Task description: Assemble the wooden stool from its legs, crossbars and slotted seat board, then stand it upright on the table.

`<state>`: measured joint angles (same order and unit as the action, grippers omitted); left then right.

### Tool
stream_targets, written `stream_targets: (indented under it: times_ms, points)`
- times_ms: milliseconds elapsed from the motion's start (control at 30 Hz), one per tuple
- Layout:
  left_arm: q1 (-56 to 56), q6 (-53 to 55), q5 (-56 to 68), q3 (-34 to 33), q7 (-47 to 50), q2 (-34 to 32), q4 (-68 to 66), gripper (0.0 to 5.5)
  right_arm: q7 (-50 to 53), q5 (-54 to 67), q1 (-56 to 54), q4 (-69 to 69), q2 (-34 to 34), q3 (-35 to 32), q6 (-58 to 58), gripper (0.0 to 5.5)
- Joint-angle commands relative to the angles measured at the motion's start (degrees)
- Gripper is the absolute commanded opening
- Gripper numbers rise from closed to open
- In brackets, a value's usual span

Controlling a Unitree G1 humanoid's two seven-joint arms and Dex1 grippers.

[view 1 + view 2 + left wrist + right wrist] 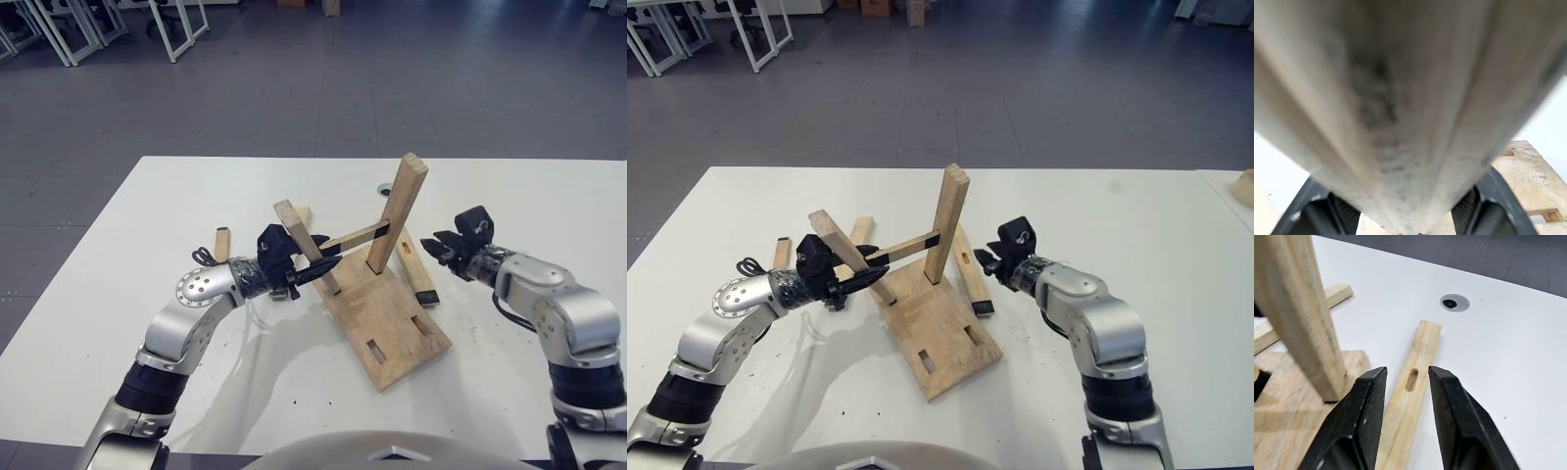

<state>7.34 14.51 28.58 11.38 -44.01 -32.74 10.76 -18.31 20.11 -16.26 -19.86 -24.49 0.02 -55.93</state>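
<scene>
Leg (1400, 98) covers much of left hand (299, 271).

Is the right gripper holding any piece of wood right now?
No, the right gripper has its fingers spread open, and the loose leg lies flat on the table beyond them, ungripped.

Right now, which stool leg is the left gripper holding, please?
The leaning leg at the seat board's left edge, inside the left gripper; the taller leg stands free.
</scene>
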Motion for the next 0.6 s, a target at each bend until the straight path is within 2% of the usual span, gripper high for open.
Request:
stream_targets:
  times_ms: [33,133,200,333,433,600]
  points:
    - [-3.99,7.49,-8.29,5.71,0.37,-2.52,-10.19,2.05,3.71,-0.86,-4.29,2.25,3.98,-1.86,1.04,1.62]
    - [-3.05,7.60,-8.17,5.82,0.22,-2.45,-10.77,2.05,7.76,-3.82,-6.28,7.20,5.16,-3.63,3.40,1.62]
    - [-2.75,7.56,-8.05,6.03,0.05,-2.54,-11.06,2.05,7.46,-3.31,-8.08,7.18,7.22,-1.90,4.13,1.62]
    - [-1.95,7.58,-8.13,6.66,-0.83,-2.83,-11.63,2.05,3.16,4.68,-6.78,-3.40,14.73,4.35,1.04,1.62]
    - [-0.52,7.68,-8.42,7.02,-1.71,-2.95,-12.49,2.05,2.01,7.38,-3.38,-9.72,17.03,8.54,-1.86,1.62]
    - [0.29,7.46,-8.57,7.30,-2.06,-2.79,-13.14,2.05,2.46,5.42,-2.00,-10.21,17.55,8.64,-3.30,1.62]
